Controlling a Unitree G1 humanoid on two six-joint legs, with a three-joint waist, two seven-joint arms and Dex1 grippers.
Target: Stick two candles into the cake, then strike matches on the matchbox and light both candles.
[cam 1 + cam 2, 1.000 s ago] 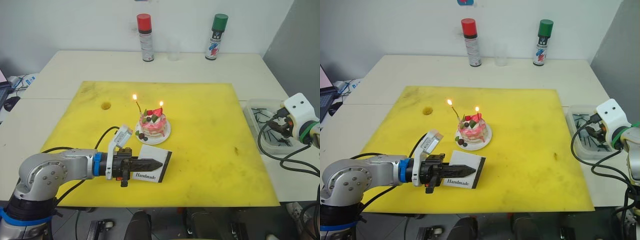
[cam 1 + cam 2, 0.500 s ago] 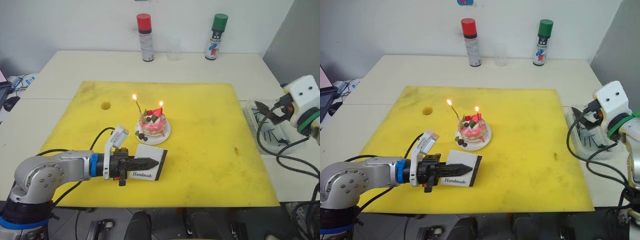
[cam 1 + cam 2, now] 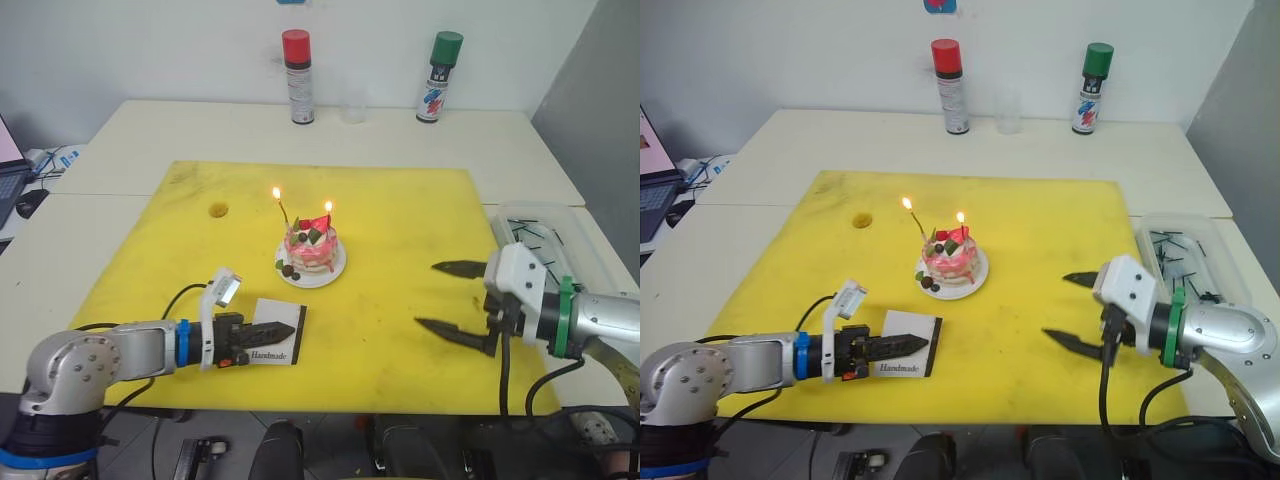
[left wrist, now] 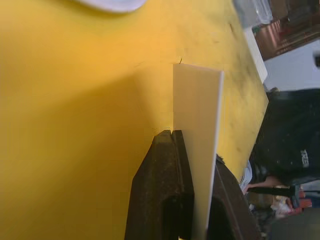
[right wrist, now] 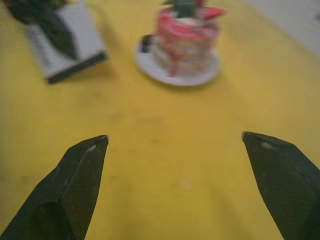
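A laptop edge [image 3: 8,165] lies at the far left of the table [image 3: 120,140]. A yellow mat [image 3: 400,230] covers the table's centre and carries a small round mark [image 3: 217,211] toward 10 o'clock from the cake.

The left hand [image 3: 283,329] is clamped on the matchbox [image 3: 278,335], fingers closed flat against it. The matchbox is a flat white box with a black strip along its right edge; it is held just above the mat at 7 o'clock from the cake. The word "Handmade" is legible in black script on its face.

The cake [image 3: 311,250] sits on a small white plate [image 3: 336,274] near the mat's centre. It is pink and white, topped with red pieces, green bits and dark berries. Two candles [image 3: 283,212] stand in the cake; both carry a flame.

At the back of the table stand a red-capped spray can [image 3: 297,63], a clear cup [image 3: 351,106] and a green-capped spray can [image 3: 438,64].

The right hand [image 3: 450,300] hovers over the mat at 4 o'clock from the cake, well apart from it, fingers spread wide and holding nothing. A clear tray [image 3: 575,235] holding black matches [image 3: 528,235] sits at the mat's right edge.
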